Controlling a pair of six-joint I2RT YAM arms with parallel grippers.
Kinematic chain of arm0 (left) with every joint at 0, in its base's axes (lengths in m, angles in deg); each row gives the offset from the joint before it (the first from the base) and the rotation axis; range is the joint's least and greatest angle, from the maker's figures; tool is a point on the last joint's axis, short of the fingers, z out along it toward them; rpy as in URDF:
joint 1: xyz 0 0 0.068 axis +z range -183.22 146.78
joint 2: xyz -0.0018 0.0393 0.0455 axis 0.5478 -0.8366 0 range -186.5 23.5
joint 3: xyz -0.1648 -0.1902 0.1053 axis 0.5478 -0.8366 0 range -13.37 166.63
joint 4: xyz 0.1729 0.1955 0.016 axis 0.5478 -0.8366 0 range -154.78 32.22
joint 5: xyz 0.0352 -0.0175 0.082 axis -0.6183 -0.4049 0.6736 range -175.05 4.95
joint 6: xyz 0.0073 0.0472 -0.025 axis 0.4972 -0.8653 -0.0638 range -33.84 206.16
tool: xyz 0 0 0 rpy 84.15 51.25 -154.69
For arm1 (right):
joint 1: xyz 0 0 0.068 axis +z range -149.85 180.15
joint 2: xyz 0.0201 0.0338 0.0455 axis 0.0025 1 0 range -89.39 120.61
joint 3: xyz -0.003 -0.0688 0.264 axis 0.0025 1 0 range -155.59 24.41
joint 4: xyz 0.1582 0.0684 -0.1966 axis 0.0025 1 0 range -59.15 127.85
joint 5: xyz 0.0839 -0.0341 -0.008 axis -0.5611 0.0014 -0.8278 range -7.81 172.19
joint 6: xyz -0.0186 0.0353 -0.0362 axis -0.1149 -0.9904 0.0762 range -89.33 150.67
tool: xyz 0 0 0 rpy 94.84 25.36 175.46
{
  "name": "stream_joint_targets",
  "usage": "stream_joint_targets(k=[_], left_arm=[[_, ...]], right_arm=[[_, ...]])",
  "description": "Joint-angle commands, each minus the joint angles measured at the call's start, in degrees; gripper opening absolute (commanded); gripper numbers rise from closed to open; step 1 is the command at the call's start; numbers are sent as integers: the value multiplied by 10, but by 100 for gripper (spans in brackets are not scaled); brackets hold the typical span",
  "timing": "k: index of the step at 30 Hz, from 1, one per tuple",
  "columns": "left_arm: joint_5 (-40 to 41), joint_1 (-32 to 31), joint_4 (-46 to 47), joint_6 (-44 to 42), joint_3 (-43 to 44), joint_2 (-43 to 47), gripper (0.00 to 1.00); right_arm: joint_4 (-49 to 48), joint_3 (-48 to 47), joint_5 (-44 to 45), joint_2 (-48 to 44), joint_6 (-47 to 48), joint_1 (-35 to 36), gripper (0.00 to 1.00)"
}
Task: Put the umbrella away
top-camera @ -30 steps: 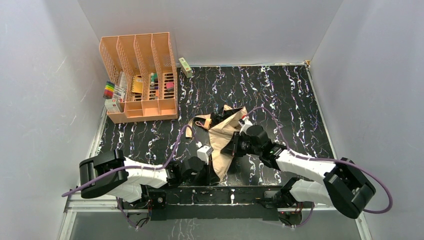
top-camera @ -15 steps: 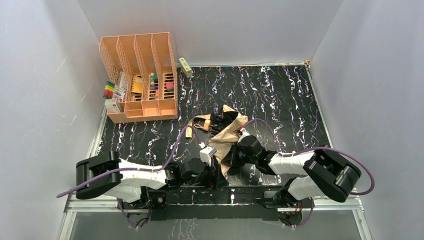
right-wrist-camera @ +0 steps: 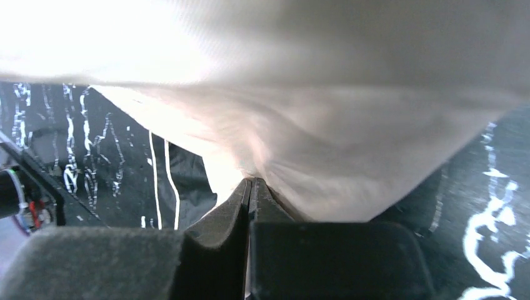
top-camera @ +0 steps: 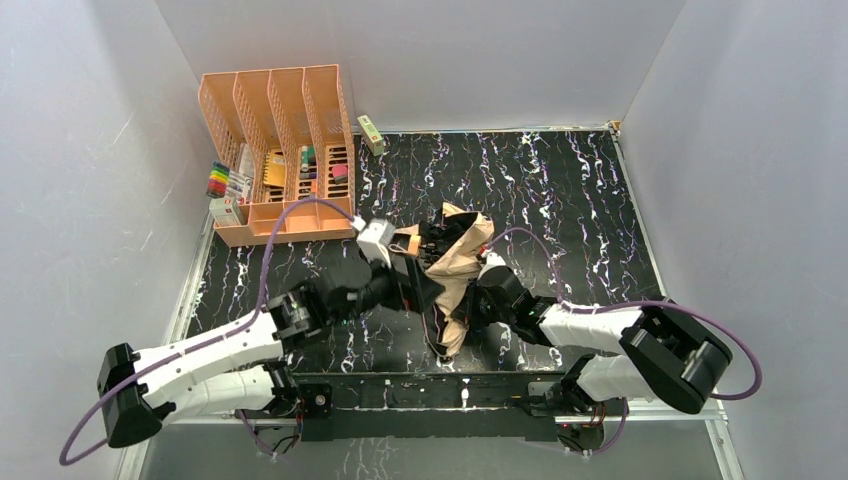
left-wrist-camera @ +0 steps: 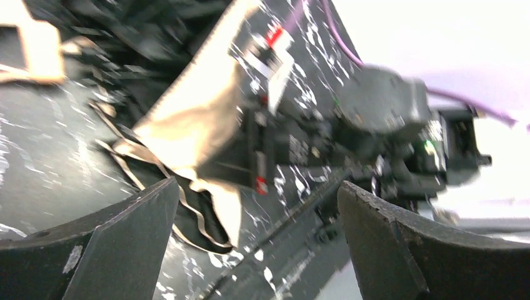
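Observation:
The umbrella (top-camera: 456,262) lies loosely bunched on the black marbled table, pale tan fabric with dark ribs and a strap (top-camera: 405,243) at its left. My left gripper (top-camera: 430,292) is at the umbrella's left side, open, with nothing between its fingers. In the left wrist view, blurred by motion, the open gripper (left-wrist-camera: 256,240) looks across the fabric (left-wrist-camera: 194,119) toward the right arm. My right gripper (top-camera: 470,303) is shut on a fold of the umbrella's fabric near its lower end. The right wrist view shows that gripper (right-wrist-camera: 250,184) pinching the pale cloth (right-wrist-camera: 325,137).
A peach-orange slotted organizer (top-camera: 280,150) stands at the back left, with markers (top-camera: 220,182) and small boxes beside it. A green box (top-camera: 371,134) leans at the back wall. White walls close in on three sides.
My left gripper has opened, let go of the umbrella near the front edge, and swung up to the umbrella's left side. The right gripper stays pinched on the fabric, drawn slightly nearer.

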Motion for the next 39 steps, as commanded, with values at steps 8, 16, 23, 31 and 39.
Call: stream_joint_targets(k=[8,16,23,31,39], left_arm=[[-146,147,-158,-168,321,-262,98],[-172,153,-244,-199,516,-439,98],[-187,153,-270,-211,586,-522,85],[-204,162,-278,-222,651,-579,66],[-221,176,-284,-216,681,-605,28]], right_arm=[[152,41,53,-62,31,-8,8],[140,55,40,-68,20,-9,8],[134,53,37,-60,17,-10,8],[127,57,34,-56,10,-10,8],[125,62,35,-51,2,-10,7]])
